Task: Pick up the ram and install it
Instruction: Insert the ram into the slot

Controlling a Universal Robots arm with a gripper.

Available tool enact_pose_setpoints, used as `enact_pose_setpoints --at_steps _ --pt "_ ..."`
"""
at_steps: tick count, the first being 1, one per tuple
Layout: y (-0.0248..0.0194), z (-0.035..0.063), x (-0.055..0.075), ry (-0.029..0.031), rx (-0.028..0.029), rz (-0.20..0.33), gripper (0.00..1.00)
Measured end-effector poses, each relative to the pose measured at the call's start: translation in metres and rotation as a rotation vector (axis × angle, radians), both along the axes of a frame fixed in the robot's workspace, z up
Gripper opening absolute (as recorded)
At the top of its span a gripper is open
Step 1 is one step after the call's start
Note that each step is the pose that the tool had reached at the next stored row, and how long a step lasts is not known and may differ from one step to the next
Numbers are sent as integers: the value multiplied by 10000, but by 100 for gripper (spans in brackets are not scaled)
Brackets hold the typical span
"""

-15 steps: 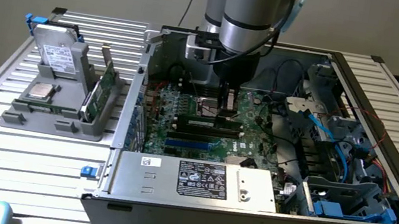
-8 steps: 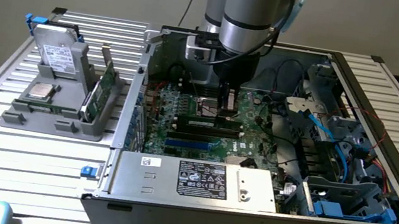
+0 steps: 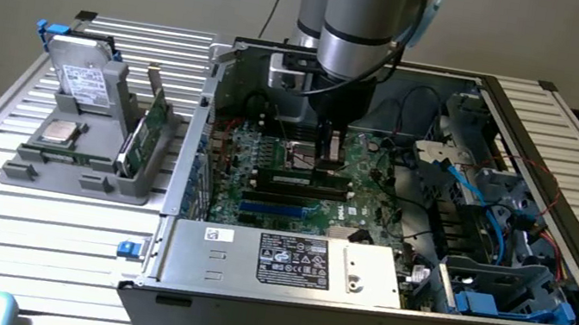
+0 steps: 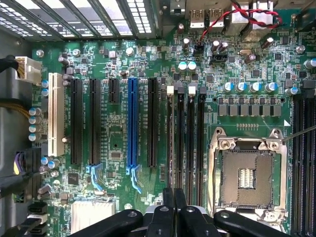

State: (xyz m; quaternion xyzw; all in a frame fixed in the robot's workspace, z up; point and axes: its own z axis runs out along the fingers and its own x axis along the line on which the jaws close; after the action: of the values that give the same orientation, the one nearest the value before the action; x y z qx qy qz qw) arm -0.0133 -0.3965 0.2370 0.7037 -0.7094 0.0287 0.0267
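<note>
The ram [image 3: 303, 184], a slim dark stick with a small white label, stands on edge in a long black slot of the motherboard [image 3: 378, 155] inside the open computer case. My gripper [image 3: 326, 168] hangs straight down over the right-hand part of the ram's top edge in the exterior view, fingers shut together with nothing between them. I cannot tell whether the tips touch the ram. In the wrist view the shut gripper [image 4: 174, 190] sits over the row of black slots, and the ram [image 4: 171, 143] shows edge-on as a thin strip in the slot with white clips.
A grey holder [image 3: 90, 170] on the slatted table at the exterior view's left carries an upright green card [image 3: 154, 117], a drive and a chip. Inside the case are cables, blue drive bays [image 3: 502, 292], the power supply [image 3: 291, 261] and the open CPU socket [image 4: 247, 173].
</note>
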Motion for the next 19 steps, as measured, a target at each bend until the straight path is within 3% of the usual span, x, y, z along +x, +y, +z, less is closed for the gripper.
enact_pose_setpoints --at_steps 15,19 --pt "8 -9 0 0 2 -165 12" --pt "-13 -9 0 1 2 -165 12"
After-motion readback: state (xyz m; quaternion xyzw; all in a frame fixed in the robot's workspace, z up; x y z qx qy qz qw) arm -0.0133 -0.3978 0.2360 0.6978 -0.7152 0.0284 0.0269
